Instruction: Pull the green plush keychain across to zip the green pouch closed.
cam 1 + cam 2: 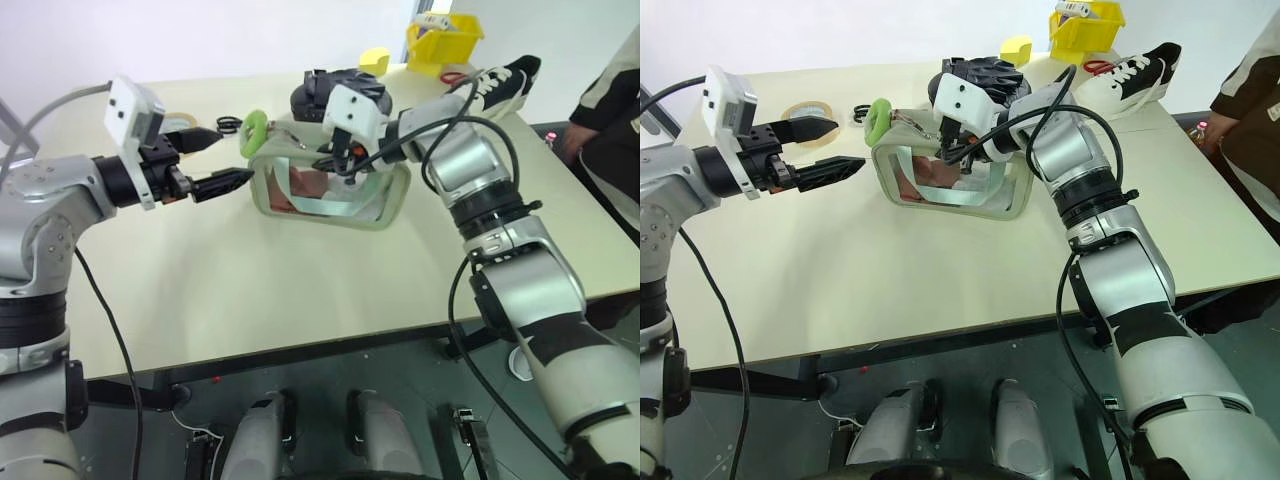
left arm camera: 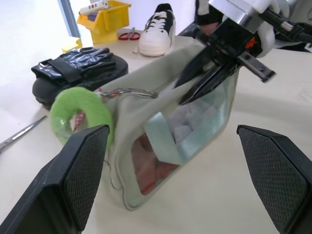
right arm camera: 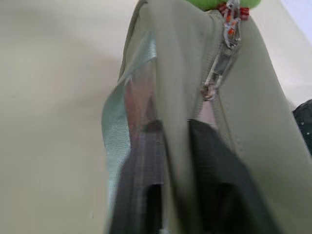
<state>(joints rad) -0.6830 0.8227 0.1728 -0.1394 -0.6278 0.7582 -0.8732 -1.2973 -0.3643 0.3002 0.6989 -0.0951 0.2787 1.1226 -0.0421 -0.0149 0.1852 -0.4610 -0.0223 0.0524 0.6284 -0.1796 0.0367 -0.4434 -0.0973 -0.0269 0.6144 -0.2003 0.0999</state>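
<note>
Table (image 1: 300, 290): green pouch (image 1: 385, 205) holds red, white contents.

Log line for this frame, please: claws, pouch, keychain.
left claw: open, beside green plush keychain | right claw: shut on green pouch top fabric | keychain: ungrasped

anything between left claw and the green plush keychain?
No. The open left claw is right beside the green plush keychain, in the left eye view; the left wrist view agrees.

left gripper (image 1: 219, 158) agape; right gripper (image 1: 338, 163) clamped.
</note>
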